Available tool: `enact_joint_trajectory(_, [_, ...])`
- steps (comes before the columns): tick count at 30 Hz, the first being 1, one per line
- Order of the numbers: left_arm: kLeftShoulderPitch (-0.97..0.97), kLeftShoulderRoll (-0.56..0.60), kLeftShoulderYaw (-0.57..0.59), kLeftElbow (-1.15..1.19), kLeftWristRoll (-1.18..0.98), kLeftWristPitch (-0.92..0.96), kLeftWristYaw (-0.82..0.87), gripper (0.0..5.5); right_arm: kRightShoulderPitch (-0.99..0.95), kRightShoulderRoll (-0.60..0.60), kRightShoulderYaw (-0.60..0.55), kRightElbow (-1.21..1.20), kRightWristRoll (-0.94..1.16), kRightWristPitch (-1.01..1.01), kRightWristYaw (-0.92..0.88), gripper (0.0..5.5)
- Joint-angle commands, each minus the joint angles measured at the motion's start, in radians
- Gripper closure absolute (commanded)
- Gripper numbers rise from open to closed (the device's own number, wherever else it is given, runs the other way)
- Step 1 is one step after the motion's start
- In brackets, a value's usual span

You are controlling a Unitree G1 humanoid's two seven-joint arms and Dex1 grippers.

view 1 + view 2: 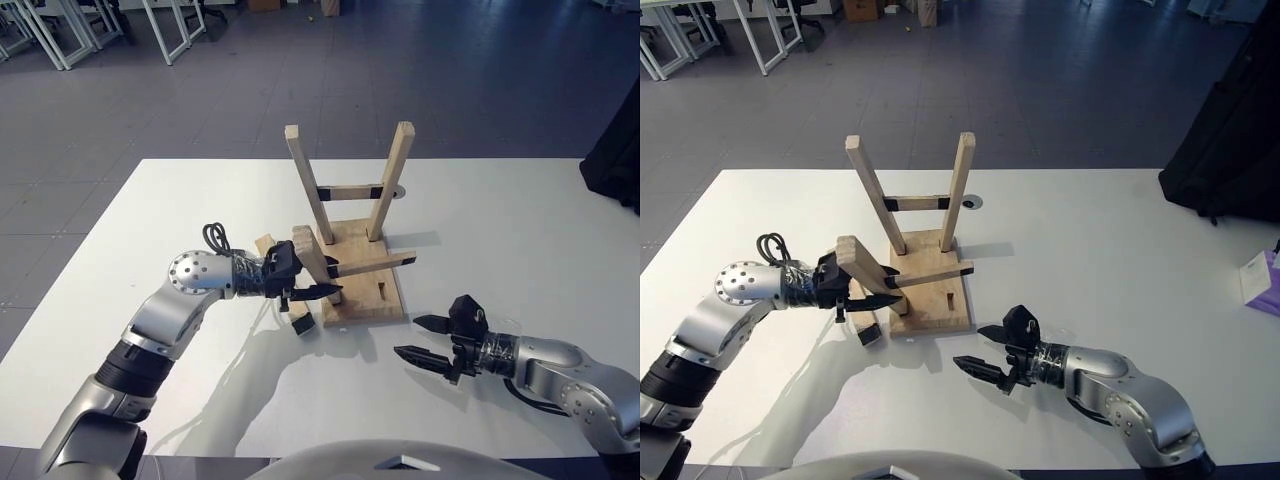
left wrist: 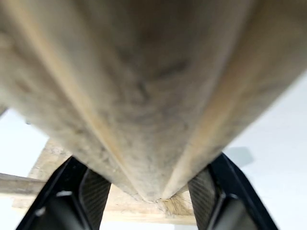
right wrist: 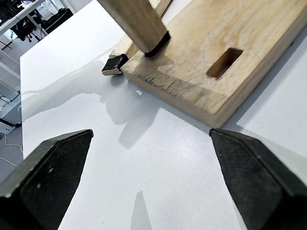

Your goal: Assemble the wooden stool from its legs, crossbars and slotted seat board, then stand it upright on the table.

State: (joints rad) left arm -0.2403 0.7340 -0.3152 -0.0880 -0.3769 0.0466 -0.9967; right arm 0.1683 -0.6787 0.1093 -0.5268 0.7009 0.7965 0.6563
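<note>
White table (image 1: 520, 230), grey floor beyond. We log the seat board (image 1: 385, 300) flat at frame centre, with two far legs (image 1: 308, 185) upright on it, joined by a crossbar (image 1: 350, 192). The left gripper (image 1: 318, 292) pinches a third leg (image 1: 312, 250), its long axis tilted upper-left to lower-right. The right gripper (image 1: 406, 336) sits lower right, fingers spread. A loose block (image 1: 303, 324) lies beside the board.

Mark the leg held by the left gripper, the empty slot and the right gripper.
Leg (image 1: 312, 252), left eye view, on the shaft above the gripping fingers.
Slot (image 3: 225, 62), right wrist view, centre of the opening in the board.
Right gripper (image 1: 406, 336), left eye view, midway between its open fingertips.
</note>
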Motion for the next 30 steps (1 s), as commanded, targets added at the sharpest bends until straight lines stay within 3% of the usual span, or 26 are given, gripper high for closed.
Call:
enact_joint_trajectory(1, [0.162,0.071,-0.122,0.125,0.26,-0.029,0.018,3.46,-0.041,0.0,-0.009,0.006,-0.016,0.036,-0.024,1.02])
enact_joint_trajectory(12, [-0.068,0.061,-0.03,0.106,0.101,0.053,-0.078,3.46,-0.026,0.017,0.0,-0.003,-0.027,0.027,-0.047,1.02])
enact_joint_trajectory(18, [-0.109,0.054,0.03,0.128,0.105,0.082,-0.11,2.22,-0.019,0.02,-0.003,-0.004,-0.04,0.026,-0.041,1.02])
enact_joint_trajectory(21, [-0.055,0.125,0.057,0.084,0.122,0.139,-0.13,1.65,-0.022,0.018,-0.002,0.001,-0.048,0.026,-0.04,1.02])
enact_joint_trajectory(23, [0.051,0.213,0.078,0.026,0.189,0.237,-0.075,1.61,-0.014,0.02,-0.007,-0.003,-0.048,0.025,-0.044,1.02])
enact_joint_trajectory(25, [0.166,0.218,0.146,-0.058,0.202,0.336,0.031,1.61,0.001,0.025,-0.012,-0.009,-0.05,0.022,-0.052,1.02])
enact_joint_trajectory(27, [0.25,0.096,0.252,-0.206,0.17,0.524,0.232,1.61,0.017,0.038,-0.016,-0.016,-0.054,0.02,-0.068,1.02])
enact_joint_trajectory(30, [0.284,-0.258,0.407,-0.434,0.141,0.845,0.609,1.61,0.036,0.069,-0.019,-0.021,-0.061,0.02,-0.109,1.02])
